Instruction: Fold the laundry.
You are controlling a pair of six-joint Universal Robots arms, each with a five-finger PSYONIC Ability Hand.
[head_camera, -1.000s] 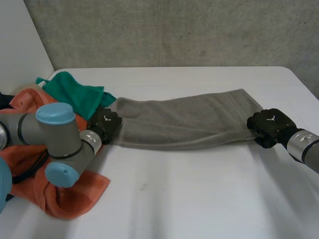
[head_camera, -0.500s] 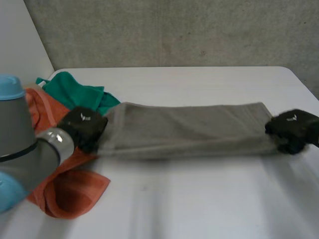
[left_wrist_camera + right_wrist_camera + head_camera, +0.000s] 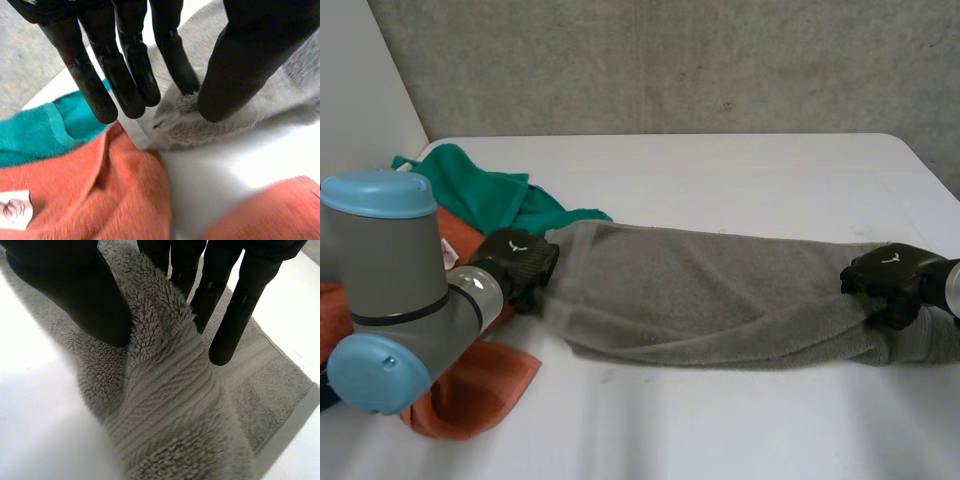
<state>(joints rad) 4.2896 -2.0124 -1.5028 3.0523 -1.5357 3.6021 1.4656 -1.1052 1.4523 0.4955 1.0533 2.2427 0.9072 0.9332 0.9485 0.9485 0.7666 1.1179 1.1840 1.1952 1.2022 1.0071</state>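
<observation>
At 9 o'clock the left hand (image 3: 520, 262) pinches one end of the grey towel (image 3: 720, 300) – soft, thick and limp, likely to sag – stretched across the worktop (image 3: 720, 180). At 3 o'clock the right hand (image 3: 885, 277) pinches the other end; the corners look like the best hold.

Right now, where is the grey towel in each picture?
Head view: grey towel stretched between left hand and right hand.
Left wrist view: its end pinched at the left hand's fingertips, beside the orange cloth.
Right wrist view: a ridge pinched in the right hand.
Shared landmark: the white table.
</observation>
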